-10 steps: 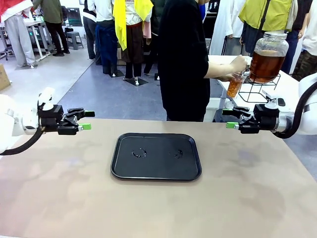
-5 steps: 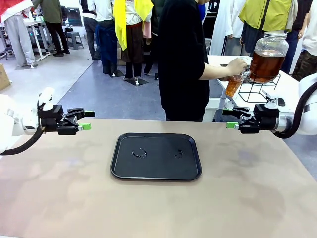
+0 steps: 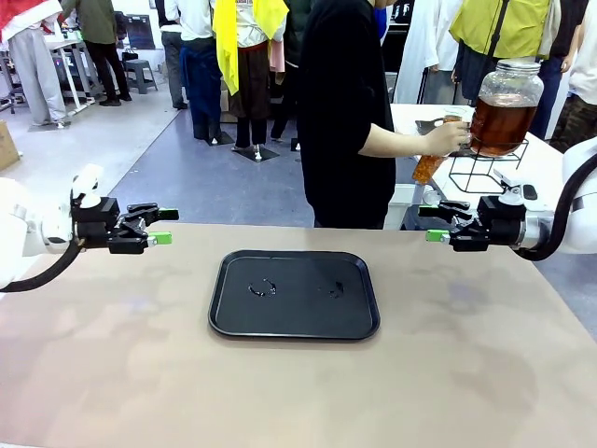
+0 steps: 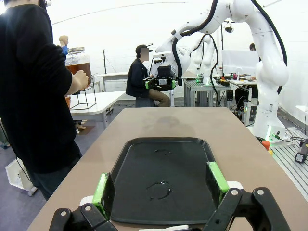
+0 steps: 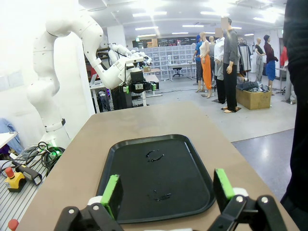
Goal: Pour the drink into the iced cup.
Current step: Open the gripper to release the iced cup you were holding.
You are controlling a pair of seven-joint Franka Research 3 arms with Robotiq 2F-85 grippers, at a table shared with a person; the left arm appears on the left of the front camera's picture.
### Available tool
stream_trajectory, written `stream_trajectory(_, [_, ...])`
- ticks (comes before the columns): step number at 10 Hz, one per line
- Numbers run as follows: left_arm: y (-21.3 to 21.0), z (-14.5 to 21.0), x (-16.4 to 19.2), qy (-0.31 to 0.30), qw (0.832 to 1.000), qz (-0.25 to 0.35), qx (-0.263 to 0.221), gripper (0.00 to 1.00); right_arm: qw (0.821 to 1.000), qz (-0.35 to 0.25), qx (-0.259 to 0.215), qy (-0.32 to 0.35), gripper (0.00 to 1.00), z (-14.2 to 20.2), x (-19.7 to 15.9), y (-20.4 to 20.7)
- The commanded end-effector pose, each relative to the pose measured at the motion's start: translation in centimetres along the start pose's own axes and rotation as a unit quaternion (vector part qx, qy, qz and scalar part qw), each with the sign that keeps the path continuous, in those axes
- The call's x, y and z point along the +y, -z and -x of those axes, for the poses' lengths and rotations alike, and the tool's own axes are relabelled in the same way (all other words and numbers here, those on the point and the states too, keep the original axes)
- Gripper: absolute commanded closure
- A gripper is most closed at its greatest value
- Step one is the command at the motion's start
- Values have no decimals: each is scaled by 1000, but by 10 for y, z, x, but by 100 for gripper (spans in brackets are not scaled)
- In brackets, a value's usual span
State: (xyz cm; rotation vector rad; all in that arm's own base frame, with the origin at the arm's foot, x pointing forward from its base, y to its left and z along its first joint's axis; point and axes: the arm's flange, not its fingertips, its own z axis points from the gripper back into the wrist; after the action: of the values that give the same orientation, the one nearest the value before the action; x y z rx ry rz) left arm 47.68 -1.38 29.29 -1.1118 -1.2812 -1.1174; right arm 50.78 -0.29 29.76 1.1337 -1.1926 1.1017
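Both grippers, left [image 3: 160,227] and right [image 3: 435,224], are held spread and empty beside the tray [image 3: 294,294]; the person's cup [image 3: 427,165] at the dispenser [image 3: 504,107] is seen from the front.

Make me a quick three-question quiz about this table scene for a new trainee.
1. True or false: the black tray holds a cup.
2. What is the person's hand holding: A, a cup of brown drink at the glass jar; B, a spoon; C, the tray?
3. Fill in: the left gripper and right gripper are both ____.

Key: 1 false, only wet marks show on the tray; 2 A; 3 open, holding nothing.
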Motion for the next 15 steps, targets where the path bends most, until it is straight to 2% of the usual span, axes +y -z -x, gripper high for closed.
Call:
stream_trajectory(1, [1,0,1,6,1000,-7,-5,0,1000,2,1,-2,0,-3,-1,0])
stream_trajectory(15, [1,0,1,6,1000,-7,-5,0,1000,2,1,-2,0,-3,-1,0])
